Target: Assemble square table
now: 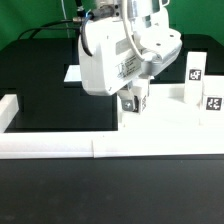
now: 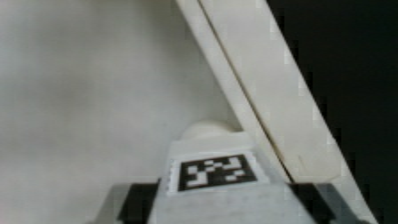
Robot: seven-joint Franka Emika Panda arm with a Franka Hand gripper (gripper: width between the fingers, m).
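Note:
The white square plate (image 1: 175, 115) lies at the exterior view's right. My gripper (image 1: 133, 97) is shut on a small white leg (image 1: 134, 101) with a black-and-white tag and holds it upright over the plate's corner nearest the exterior view's left. In the wrist view the tagged leg (image 2: 217, 168) sits between my dark fingers (image 2: 139, 203), my gripper (image 2: 222, 205) closed on it, and its tip points at the plate's surface (image 2: 89, 100) close to its edge. Two more tagged legs (image 1: 194, 70) (image 1: 213, 103) stand at the plate's right side.
Long white border rails run along the front (image 1: 60, 147) and the exterior view's left (image 1: 10, 108) of the black table. A rail or edge strip (image 2: 285, 110) runs beside the plate in the wrist view. The marker board (image 1: 72, 72) lies at the back, behind the arm.

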